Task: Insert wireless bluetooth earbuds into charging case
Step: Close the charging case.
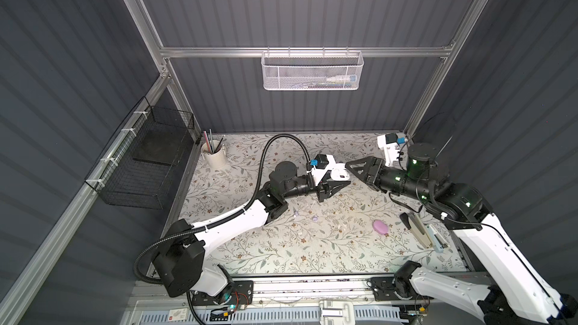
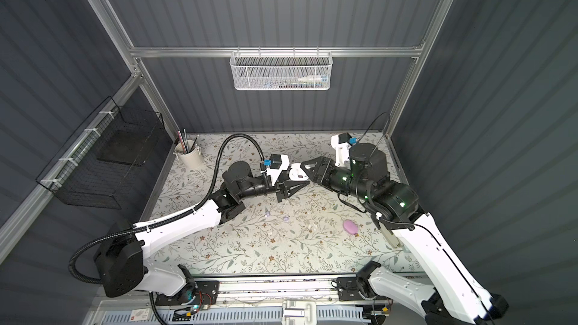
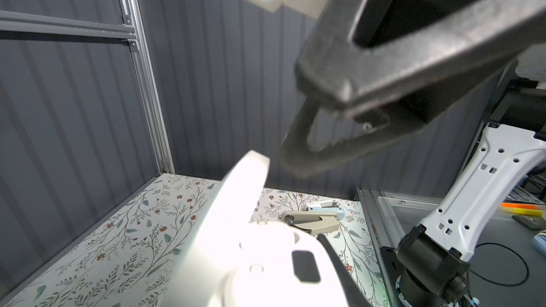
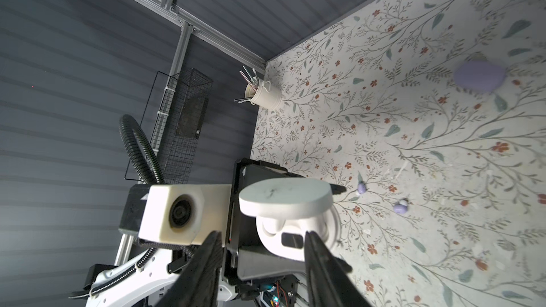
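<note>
**An open white charging case (image 1: pixel 339 175) is held up in the air, ready to be filled.**

The case is gripped tight by the left gripper (image 1: pixel 343 183) near the middle of both top views, and its lid is lifted. The right gripper (image 4: pixel 263 234) is seen partly open with nothing held. Its two black fingers (image 4: pixel 317 261) are set one on each side of the case, and whether the case is touched cannot be told. Two lavender earbuds (image 4: pixel 361 188) are seen loose on the flowered table cover (image 4: pixel 413 131), at the right of the right wrist view, below a shut purple case (image 4: pixel 478 76). Whether a bud is already inside the white case cannot be told. The filling step seems to be in hand. Next, a bud should be pinched up gently and set into its pocket.
</note>
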